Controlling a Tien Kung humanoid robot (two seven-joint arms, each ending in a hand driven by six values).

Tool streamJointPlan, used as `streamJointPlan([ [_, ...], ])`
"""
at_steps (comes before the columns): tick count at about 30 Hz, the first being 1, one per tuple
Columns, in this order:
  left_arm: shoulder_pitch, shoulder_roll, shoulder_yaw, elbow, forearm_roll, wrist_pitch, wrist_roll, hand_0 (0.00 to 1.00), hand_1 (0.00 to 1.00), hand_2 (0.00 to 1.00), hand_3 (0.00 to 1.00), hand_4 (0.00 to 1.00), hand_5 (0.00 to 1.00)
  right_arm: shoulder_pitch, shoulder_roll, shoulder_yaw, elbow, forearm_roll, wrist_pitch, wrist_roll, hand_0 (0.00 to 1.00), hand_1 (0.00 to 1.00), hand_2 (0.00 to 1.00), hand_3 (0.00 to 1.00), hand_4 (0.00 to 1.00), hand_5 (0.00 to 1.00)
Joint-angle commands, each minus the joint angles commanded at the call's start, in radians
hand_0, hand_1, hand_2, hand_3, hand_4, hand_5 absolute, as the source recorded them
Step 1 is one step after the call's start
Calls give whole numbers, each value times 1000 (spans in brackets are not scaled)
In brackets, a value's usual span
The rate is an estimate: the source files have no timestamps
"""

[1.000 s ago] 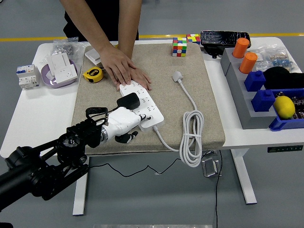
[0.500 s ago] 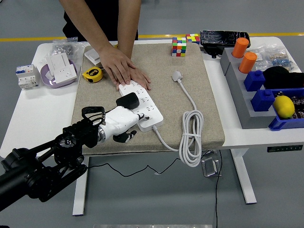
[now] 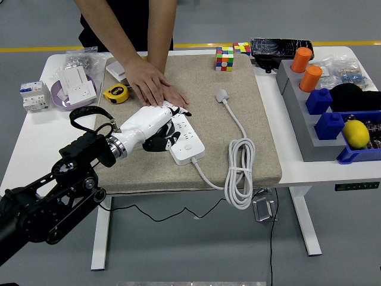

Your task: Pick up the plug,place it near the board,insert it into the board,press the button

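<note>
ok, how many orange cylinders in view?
2. Both stand in the grey block at the table's right side: one orange cylinder at the far end, the other just nearer the camera beside it. None look hidden.

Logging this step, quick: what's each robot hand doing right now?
Left hand: raised over the power strip, covering the black plug; whether its grip is closed cannot be told.
Right hand: not in view.

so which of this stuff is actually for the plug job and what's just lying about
For the job:
left hand
black plug
white power strip
person's hands steadying it

Lying about:
rubik's cubes
tape measure
lemon
orange cylinders
wall sockets
</note>
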Motion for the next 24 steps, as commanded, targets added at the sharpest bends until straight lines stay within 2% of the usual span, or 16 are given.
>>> streamJointPlan([
  [4,-4,-16,-40,22,-169,-7,-10,261,301,340,647,807,139,1,1,0,-1,1,0,0,875,826,783,784,998,992],
  [5,-4,-21,-51,30,-214,-14,-9,586,678,590,592,998,356,0,1,0,-1,1,0,0,874,824,782,784,998,992],
  [10,-7,-44,-112,64,-417,-63,3,586,678,590,592,998,356,1,3,1,0,0,0,0,874,824,782,784,998,992],
  [11,-8,-47,-122,70,-463,-72,6,949,998,936,873,998,486,1,3,1,0,1,0,0,872,826,783,784,998,991],
  [17,-24,-59,-154,109,-681,-105,22,949,998,936,873,998,486,2,3,0,0,1,0,0,872,826,783,784,998,991],
  [18,-28,-60,-155,118,-698,-114,28,957,983,927,935,998,507,3,3,-1,0,1,-1,-1,871,821,782,786,998,991],
  [22,-43,-66,-147,154,-702,-125,34,957,983,927,935,998,507,5,2,-1,2,1,-5,-1,871,821,782,786,998,991],
  [24,-54,-72,-142,175,-669,-122,36,939,975,930,936,998,514,7,1,-2,2,0,-5,-2,869,814,780,790,998,989],
])
